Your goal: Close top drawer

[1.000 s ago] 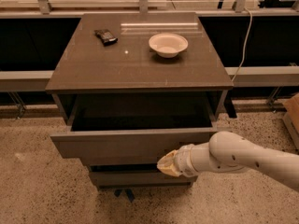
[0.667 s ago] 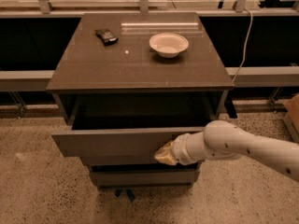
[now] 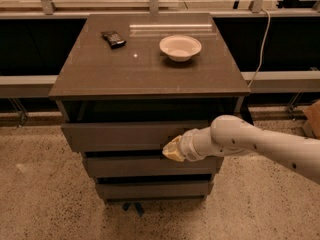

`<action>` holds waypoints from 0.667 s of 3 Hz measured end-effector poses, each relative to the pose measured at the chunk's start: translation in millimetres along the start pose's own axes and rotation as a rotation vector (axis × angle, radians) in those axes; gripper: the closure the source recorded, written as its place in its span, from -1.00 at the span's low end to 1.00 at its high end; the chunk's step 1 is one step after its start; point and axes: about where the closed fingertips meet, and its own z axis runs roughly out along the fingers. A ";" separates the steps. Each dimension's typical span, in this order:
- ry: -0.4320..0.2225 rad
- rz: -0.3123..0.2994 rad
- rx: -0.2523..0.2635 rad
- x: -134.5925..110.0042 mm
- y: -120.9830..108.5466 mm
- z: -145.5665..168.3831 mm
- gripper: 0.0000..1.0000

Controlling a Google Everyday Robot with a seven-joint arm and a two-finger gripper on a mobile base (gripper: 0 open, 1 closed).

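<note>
The top drawer [image 3: 120,135] is a wide grey-brown flat front under the cabinet top, standing partly out, with a wide dark opening above it. My gripper [image 3: 172,150] reaches in from the right on a white arm. Its cream tip presses against the lower right part of the drawer front. Two slimmer drawer fronts [image 3: 150,167] sit below it.
The cabinet top [image 3: 90,74] holds a white bowl [image 3: 180,47] and a small dark object [image 3: 113,39]. A grey ledge and railing run behind. A cable [image 3: 261,44] hangs at the right. A brown box [image 3: 312,118] sits on the speckled floor at far right.
The top drawer has slid inward and its dark opening has shrunk. My gripper has moved forward with the drawer front.
</note>
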 end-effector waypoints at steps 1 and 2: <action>0.003 -0.012 0.018 -2.1 1.9 0.8 1.00; -0.043 -0.061 0.098 -6.8 -5.2 5.9 1.00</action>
